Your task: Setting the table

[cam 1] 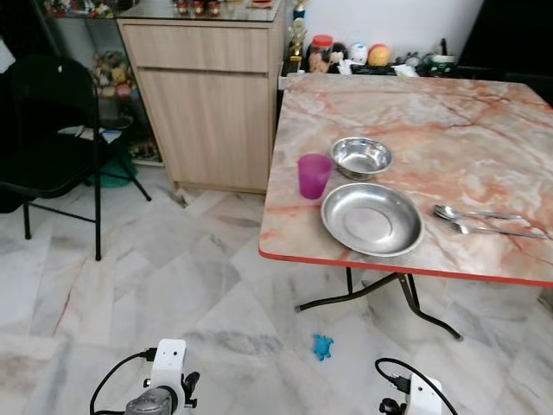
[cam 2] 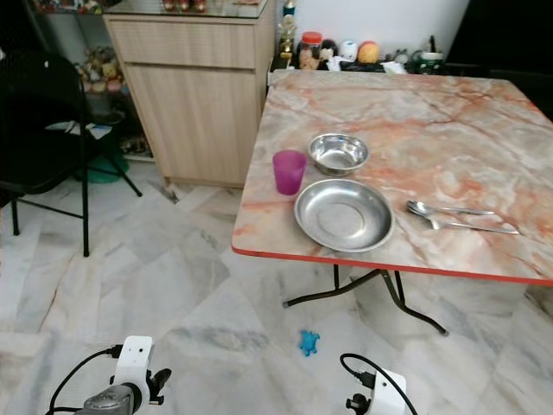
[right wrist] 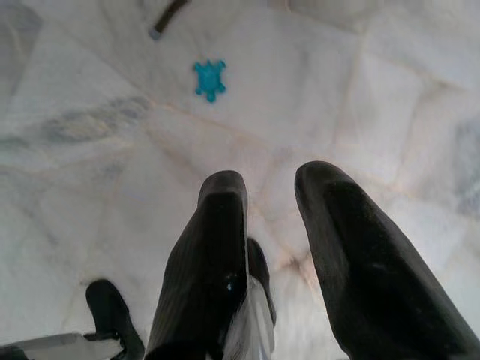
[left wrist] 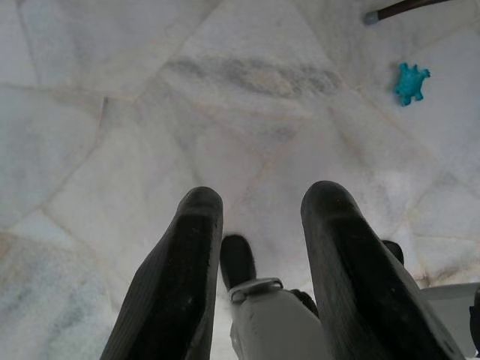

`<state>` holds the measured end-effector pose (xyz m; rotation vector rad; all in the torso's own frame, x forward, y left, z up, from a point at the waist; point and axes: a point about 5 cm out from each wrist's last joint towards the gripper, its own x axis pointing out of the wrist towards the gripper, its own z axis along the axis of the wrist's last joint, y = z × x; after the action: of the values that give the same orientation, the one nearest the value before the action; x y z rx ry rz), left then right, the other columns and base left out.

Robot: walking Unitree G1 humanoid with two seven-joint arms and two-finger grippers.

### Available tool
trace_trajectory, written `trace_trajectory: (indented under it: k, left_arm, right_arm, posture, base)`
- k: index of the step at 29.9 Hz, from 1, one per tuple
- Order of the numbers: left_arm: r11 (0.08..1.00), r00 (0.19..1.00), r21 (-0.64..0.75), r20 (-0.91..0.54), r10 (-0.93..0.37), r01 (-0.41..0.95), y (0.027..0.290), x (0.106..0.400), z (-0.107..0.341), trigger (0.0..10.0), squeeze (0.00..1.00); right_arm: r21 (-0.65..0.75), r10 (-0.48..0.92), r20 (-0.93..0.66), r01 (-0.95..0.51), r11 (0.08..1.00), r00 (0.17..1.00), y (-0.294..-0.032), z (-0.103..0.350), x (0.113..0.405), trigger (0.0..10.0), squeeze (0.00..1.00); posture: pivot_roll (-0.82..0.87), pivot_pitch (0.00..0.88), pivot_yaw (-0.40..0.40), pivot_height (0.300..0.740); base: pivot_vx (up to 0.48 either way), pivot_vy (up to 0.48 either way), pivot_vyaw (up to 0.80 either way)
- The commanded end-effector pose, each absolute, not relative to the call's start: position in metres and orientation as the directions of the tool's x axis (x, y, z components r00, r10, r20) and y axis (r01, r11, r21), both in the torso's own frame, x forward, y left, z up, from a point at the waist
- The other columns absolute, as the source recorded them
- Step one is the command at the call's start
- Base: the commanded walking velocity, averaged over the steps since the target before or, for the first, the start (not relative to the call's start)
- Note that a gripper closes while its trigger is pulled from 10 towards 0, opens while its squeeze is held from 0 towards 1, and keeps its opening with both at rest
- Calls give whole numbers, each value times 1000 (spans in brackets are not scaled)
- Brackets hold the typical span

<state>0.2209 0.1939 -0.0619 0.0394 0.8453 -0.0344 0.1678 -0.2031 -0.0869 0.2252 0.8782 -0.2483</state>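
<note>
On the marble-patterned table (cam 1: 449, 121) lie a large steel plate (cam 1: 372, 219), a smaller steel bowl (cam 1: 362, 157) behind it, a purple cup (cam 1: 314, 175) to their left, and a spoon (cam 1: 475, 213) with a fork (cam 1: 497, 229) to the right. Both arms hang low over the floor. In the left wrist view my left gripper (left wrist: 259, 206) is open and holds nothing. My right gripper (right wrist: 271, 184) is open too, with the small blue toy and the foot of a table leg on the floor beyond it.
A wooden cabinet (cam 1: 207, 95) stands left of the table, and a black folding chair (cam 1: 52, 130) further left. A small blue toy (cam 1: 322, 347) lies on the marble floor near the table legs (cam 1: 406, 303). Jars and clutter (cam 1: 363, 56) line the table's far edge.
</note>
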Motion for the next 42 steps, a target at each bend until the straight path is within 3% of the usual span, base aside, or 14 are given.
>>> trace_trajectory:
  k: [1, 14, 15, 17, 19, 24, 37, 42]
  left_arm:
    - [999, 645, 25, -764, -11, 46, 194, 215, -66, 10000, 0]
    - [999, 641, 23, -768, -13, 47, 193, 213, -67, 10000, 0]
    - [999, 640, 23, -768, -13, 48, 193, 213, -67, 10000, 0]
    - [999, 641, 22, -767, -13, 46, 193, 213, -67, 10000, 0]
    - [999, 642, 21, -766, -13, 45, 193, 213, -67, 10000, 0]
    - [998, 643, 24, -766, -14, 50, 193, 213, -67, 10000, 0]
    - [998, 647, 31, -763, -7, 47, 197, 214, -66, 10000, 0]
    - [998, 646, 35, -763, -2, 44, 199, 213, -66, 10000, 0]
  right_arm:
    - [83, -124, -773, 292, 953, 622, -203, -87, 167, 10000, 0]
    - [9, -143, -672, 201, 979, 727, -207, -76, 179, 10000, 0]
    - [3, -147, -640, 194, 981, 754, -207, -72, 183, 10000, 0]
    - [-11, -159, -414, 170, 985, 896, -206, -43, 210, 10000, 0]
    - [-39, -172, -279, 167, 985, 945, -208, -25, 212, 10000, 0]
    - [-82, -190, -189, 177, 981, 963, -209, -11, 197, 10000, 0]
    - [-149, -242, 2, 239, 959, 970, -209, 45, 191, 10000, 0]
    - [-111, -306, 90, 314, 943, 948, -226, 78, 218, 10000, 0]
  posture:
    - [48, 0, -25, 740]
    - [27, 0, -30, 740]
    - [26, 0, -32, 740]
    - [25, 0, -34, 740]
    - [23, 0, -35, 740]
    - [13, 0, -32, 740]
    - [22, 0, -35, 740]
    - [6, 0, -22, 740]
  base:
    - [0, 0, 0]
    - [0, 0, 0]
    - [0, 0, 0]
    - [0, 0, 0]
    - [0, 0, 0]
    - [0, 0, 0]
    - [0, 0, 0]
    - [0, 0, 0]
